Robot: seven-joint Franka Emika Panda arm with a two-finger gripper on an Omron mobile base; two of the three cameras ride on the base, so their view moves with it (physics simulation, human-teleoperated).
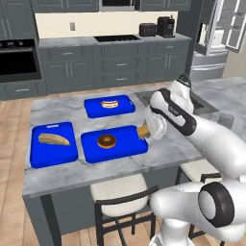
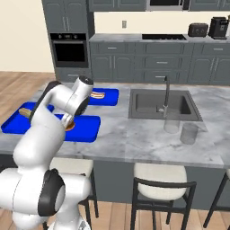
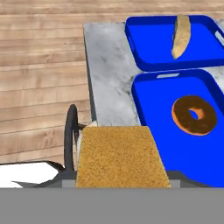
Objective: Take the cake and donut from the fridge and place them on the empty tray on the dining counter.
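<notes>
While carrying the cake [image 3: 121, 155] in the gripper [image 1: 148, 130], hangs low over the counter [image 3: 109, 87], jaws partway apart and pressed on the cake's two sides. Cake level, tan top up, no slip apparent.

Judged step: second delivery, at the placing stage. Donut [image 3: 194, 115] already flat on the tray [image 3: 157, 113], roughly mid-tray. Cake not yet set down.

From the left base view, cake at the tray's end nearest the sink [image 2: 161, 105], at or just over the rim. Cannot tell whether fully above the blue floor or partly over bare marble. In the hand view, open blue lies between cake and donut, so room to spare.

Next move, as a judgement: shift a little inward toward the donut, past the rim, then lower until the cake rests on the tray floor, open the jaws and lift straight off. Calls for keeping clear of the donut and of the raised rim, since a cake landed on the rim would tip.

Farther out: loaf [image 3: 180, 36] on its own tray [image 3: 148, 48] just beyond, and a stool back [image 3: 70, 131] below the counter edge. Neither needed.
</notes>
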